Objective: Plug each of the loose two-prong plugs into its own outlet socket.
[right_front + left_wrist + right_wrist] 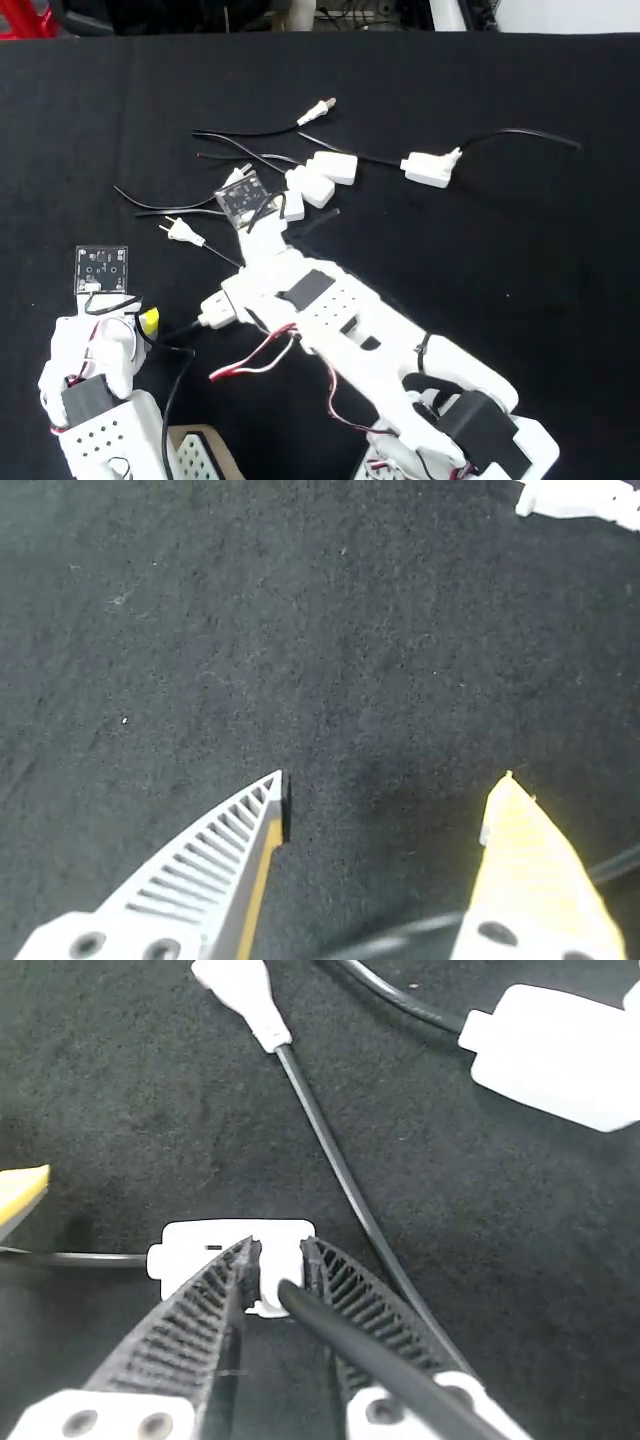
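right gripper (278, 1260): clenched to a narrow gap on a small white body, with a thick black cord trailing back between the fingers.
held plug (265, 1302): mostly hidden by the fingers. Its front end meets the socket block, but it cannot be told whether the prongs are seated.
socket block (200, 1250): white, lying flat on the table (520, 280), its own cord running off toward the yellow finger of the other arm.
left gripper (393, 780): released, fingers spread over bare black cloth, grasping nothing.
near loose plug (181, 233): lies unplugged just beyond both grippers, on a thin black cord.
far loose plug (318, 107): lies unplugged toward the far edge of the table.
socket cluster (320, 178): several white blocks touching one another, mid-table.
lone socket (430, 168): well apart from the cluster.
handling (judged): light, rigid plastic shells that are smooth enough to slip. The prongs are thin and likely to bend if pushed in askew. The springy cords can twist a plug out of line.
hold (judged): across the flat sides of the plug body, behind the prongs, never on the cord. An unbraced socket is light enough to slide under the push.
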